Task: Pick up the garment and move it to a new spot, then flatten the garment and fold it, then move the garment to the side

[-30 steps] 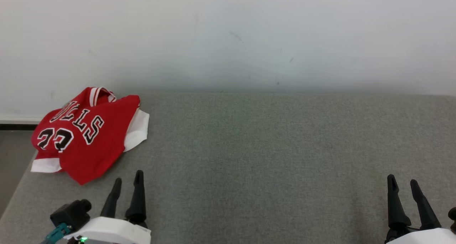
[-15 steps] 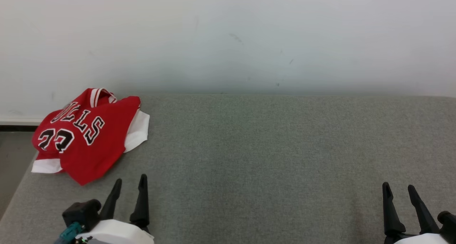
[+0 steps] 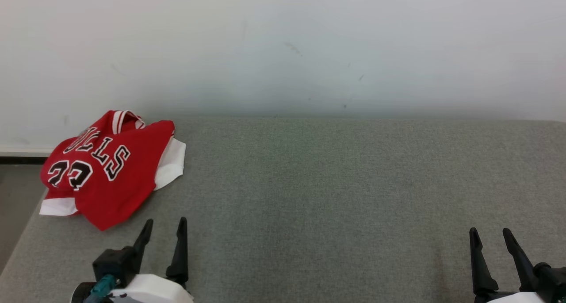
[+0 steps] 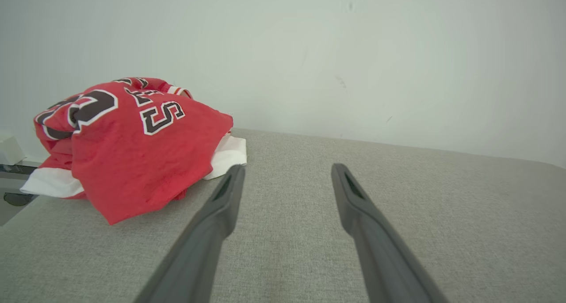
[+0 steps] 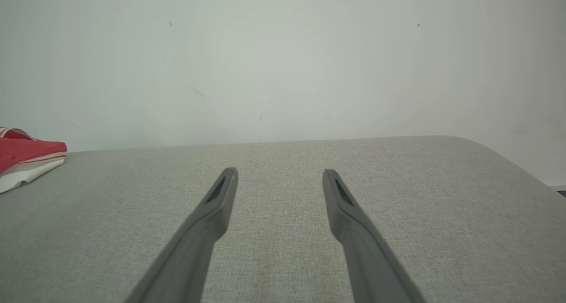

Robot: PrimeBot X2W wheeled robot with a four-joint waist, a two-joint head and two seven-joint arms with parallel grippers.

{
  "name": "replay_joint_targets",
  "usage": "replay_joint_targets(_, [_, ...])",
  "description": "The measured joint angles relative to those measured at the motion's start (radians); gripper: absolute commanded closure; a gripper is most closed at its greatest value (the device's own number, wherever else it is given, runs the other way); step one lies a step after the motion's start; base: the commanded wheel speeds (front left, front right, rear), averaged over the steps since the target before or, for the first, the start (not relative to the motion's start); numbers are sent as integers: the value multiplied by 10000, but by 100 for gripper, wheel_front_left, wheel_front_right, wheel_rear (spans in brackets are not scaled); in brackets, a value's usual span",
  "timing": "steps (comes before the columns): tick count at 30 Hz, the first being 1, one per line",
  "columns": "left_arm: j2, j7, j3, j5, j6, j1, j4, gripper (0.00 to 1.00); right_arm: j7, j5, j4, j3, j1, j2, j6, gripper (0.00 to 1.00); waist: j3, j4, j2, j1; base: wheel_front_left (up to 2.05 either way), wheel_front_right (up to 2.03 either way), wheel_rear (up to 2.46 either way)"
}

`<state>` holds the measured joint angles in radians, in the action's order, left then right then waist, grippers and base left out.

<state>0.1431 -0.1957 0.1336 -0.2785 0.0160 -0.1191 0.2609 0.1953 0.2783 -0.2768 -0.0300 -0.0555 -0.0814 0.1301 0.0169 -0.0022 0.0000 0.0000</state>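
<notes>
Jersey [image 3: 106,170] is found crumpled at the far left corner of the grey table [image 3: 331,183], just ahead and left of the left gripper [image 3: 166,221], well apart from the right gripper [image 3: 489,230]; both are held wide open, empty.

Left end effector [image 3: 166,222]: two long dark fingers spread apart, empty, pointing forward, near the crumpled red jersey with black lettering [image 3: 110,179] and not touching it.
Right end effector [image 3: 490,231]: dark fingers parted, empty, well to the right of that jersey.
</notes>
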Motion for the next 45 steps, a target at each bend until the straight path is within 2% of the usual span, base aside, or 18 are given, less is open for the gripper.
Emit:
replay_joint_targets(7, [92,-163,128,500,111,-3,-38,0,151,-483,-33,23,0,40,0,0,1,1,0,0,0,0,0])
replay_joint_targets(33, [150,-627,276,2056,100,-58,548,0,629,-1239,-355,-82,0,132,2,0,4,-16,0,0,0,0,0])
replay_joint_targets(45, [-94,-685,-10,1904,-81,-111,715,0,675,-922,-443,-50,-39,125,2,0,-17,-27,0,0,0,0,0])
